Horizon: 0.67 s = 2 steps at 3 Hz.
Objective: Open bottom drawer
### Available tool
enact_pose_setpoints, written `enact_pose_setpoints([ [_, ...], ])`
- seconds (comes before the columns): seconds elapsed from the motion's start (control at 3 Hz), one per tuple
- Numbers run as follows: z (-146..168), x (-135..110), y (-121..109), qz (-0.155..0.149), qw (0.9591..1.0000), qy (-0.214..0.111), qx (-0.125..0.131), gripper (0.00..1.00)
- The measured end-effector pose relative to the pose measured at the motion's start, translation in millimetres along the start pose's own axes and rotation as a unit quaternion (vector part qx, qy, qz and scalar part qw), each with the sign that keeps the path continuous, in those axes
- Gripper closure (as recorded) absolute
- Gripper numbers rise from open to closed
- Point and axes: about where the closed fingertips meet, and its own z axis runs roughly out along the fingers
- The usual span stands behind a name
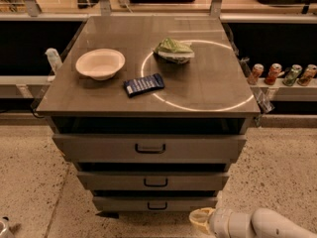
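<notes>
**Gripper** (200,221): low at the cabinet's foot, just above the floor (29,182), on the end of the pale arm (270,225) that enters from the right. Grip state: cannot tell. It holds nothing that shows.

**Bottom drawer** (124,204): up and left of the gripper, near but not touching. It looks closed.

**Handle** (157,206): small black loop at the middle of the drawer front, left of and slightly above the gripper. Not yet reached.

**Middle drawer** (114,181): straight above the bottom one, farther up-left of the gripper. Its loop is close over the target loop.

**Top drawer** (99,148): highest and widest, well above the gripper.

**On the cabinet top, far above the gripper:** bowl (100,63), blue packet (143,85), green bag (173,50).

**Cans** (282,74): on a ledge, up and to the right, well apart.

**Risks, as judged:**
- The loop is small and shallow, so a slightly offset approach would strike the drawer front or slide off.
- Rising too high would catch the middle drawer's loop and open the wrong drawer.
- The gripper works close to the floor, so dipping lower could scrape it.
- A pull not square to the front could bind the drawer or tug the whole cabinet, shaking the bowl and packet.
</notes>
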Motion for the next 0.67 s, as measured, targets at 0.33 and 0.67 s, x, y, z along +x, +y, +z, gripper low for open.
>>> enact_pose_setpoints([
  [0.33, 2.5, 16.0, -36.0, -0.003, 0.9983, -0.018, 0.056, 1.00],
  [0.67, 7.9, 30.8, -64.2, 0.006, 0.9964, -0.037, 0.076, 1.00],
])
